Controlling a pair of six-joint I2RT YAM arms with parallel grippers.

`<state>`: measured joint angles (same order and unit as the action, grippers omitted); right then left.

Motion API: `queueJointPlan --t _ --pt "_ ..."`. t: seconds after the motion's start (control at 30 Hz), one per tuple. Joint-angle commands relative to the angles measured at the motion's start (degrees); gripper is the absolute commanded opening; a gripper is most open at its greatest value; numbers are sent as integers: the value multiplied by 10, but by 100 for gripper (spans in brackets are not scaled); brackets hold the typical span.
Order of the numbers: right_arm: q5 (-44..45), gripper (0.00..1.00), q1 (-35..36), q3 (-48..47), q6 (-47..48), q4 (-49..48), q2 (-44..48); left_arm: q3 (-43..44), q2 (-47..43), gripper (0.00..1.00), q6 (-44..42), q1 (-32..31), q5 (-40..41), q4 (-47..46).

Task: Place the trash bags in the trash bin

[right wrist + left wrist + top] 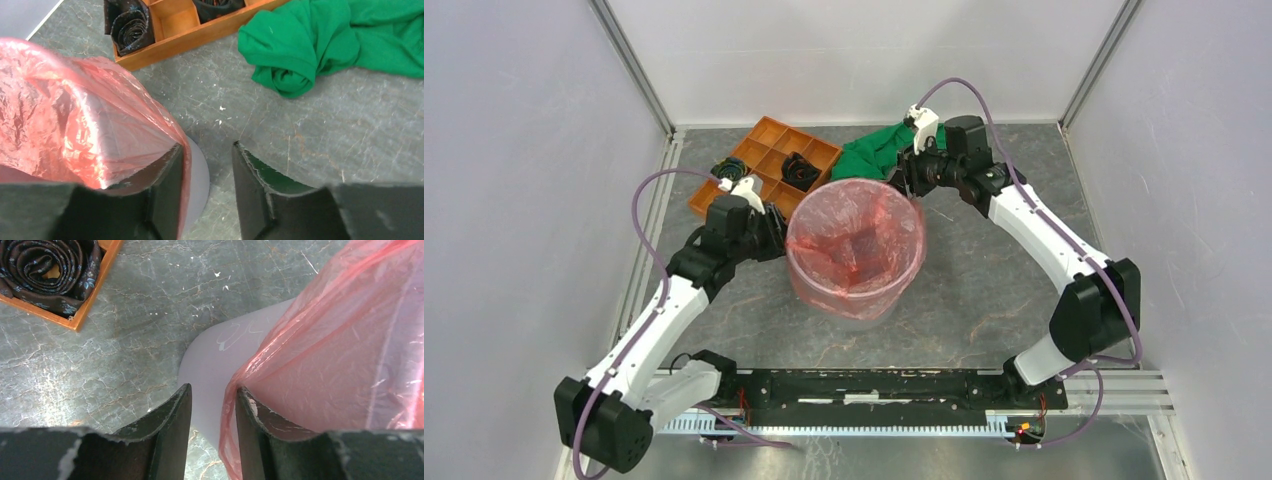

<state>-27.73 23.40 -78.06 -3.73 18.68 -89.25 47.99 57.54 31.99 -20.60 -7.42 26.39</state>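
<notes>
In the middle of the desk point(984, 290) stands the trash bin point(864, 310). The trash bag point(856, 230) sits inside it as a loose liner, with its pink film folded out over the rim and hanging partway down the outer wall.

The left pincer point(212, 390) is at the bin's left side with its jaws apart. Bare grey bin wall shows in the gap, and the bag's hem runs along the inner face of one finger without being pinched. The right pincer point(207, 147) is at the far right of the rim, also parted. Film lies against one finger, and only bin wall and desk show between the two, so neither pincer grips anything.

The film looks very thin and crinkly. It is probably almost weightless, limp, and slick against the smooth plastic, so it is likely to spring back or creep off the rim when let go. It would also tear readily on the fingers' chipped edges.

The best place to take it is the folded hem just below the rim, where the layers bunch (a single sheet would likely slip out). The bin itself looks light, so a sideways tug on the film could drag or tip it.

The orange tray point(764, 165) and the green cloth point(320, 40) lie beyond, apart from the bin.
</notes>
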Motion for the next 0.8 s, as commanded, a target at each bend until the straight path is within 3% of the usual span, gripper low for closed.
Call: queueJointPlan --t 0.0,0.13,0.37,0.63,0.7,0.77 --pt "57 52 1 -26 0 49 20 -9 -42 45 30 3 -22 -28" --pt "161 69 1 -51 27 114 79 -22 -61 46 37 3 -35 -32" --pt "176 88 1 27 20 113 250 -45 -94 48 49 3 -53 -40" --pt "114 89 1 99 -35 131 357 -55 -129 48 59 3 -60 -33" --pt "95 85 1 133 -52 124 388 -59 -135 48 63 3 -62 -34" --pt "108 73 0 157 -61 122 418 -63 -140 48 65 3 -61 -34"
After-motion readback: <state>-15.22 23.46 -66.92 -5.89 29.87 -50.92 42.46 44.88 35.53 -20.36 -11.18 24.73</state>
